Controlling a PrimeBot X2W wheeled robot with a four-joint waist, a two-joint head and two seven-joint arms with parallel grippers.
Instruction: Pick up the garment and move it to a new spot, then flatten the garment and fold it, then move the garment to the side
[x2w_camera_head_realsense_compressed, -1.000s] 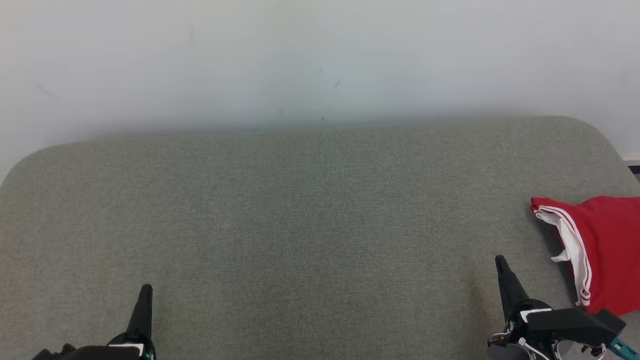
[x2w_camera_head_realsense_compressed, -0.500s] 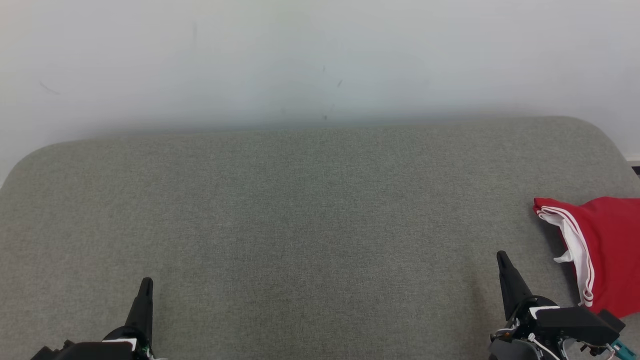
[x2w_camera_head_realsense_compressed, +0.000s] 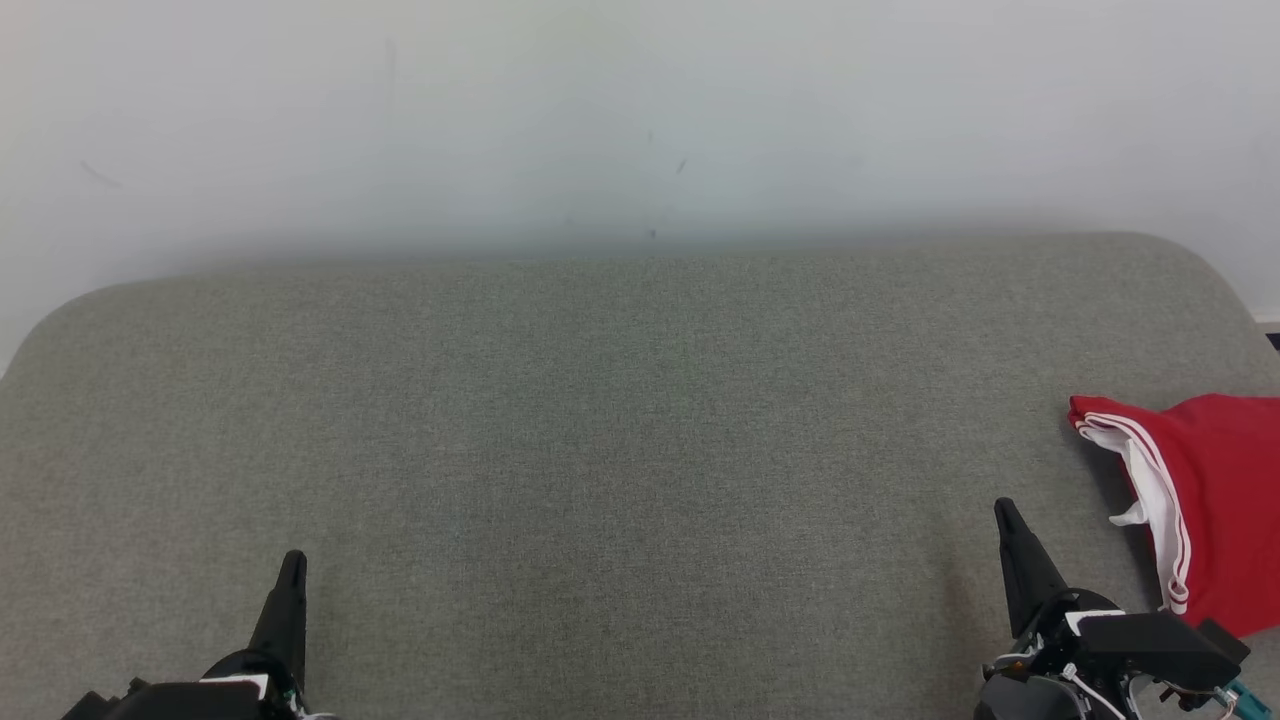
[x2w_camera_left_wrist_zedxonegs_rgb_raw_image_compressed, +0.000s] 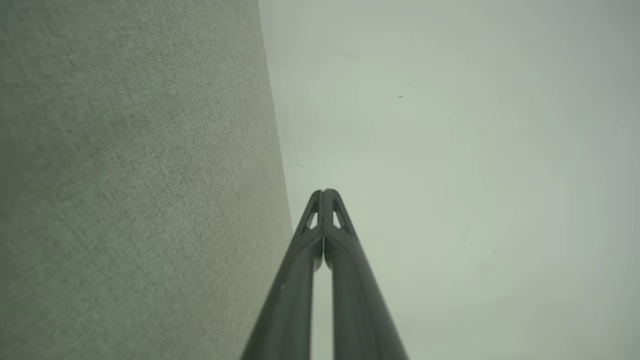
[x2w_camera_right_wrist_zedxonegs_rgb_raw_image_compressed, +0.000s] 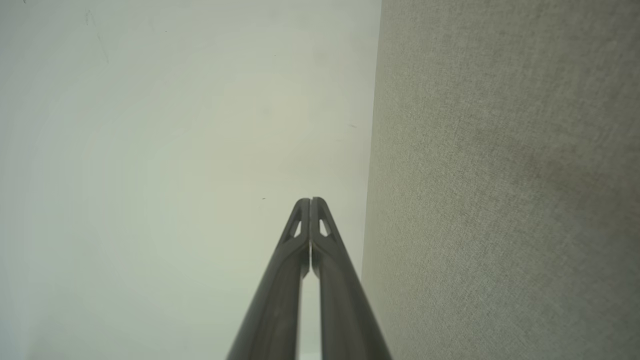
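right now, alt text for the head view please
A red garment with white stripes lies bunched at the right edge of a grey-green padded surface, partly cut off by the frame. The right gripper, shut and empty, points up near it; the left gripper, also shut, is at lower left.

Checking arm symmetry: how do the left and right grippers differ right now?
The left gripper sits at the head view's lower left, far from the red garment; the right gripper sits lower right, close beside it. The right gripper's tip reaches higher in that view than the left gripper's. Shared: both shut, empty, over the grey cushion.
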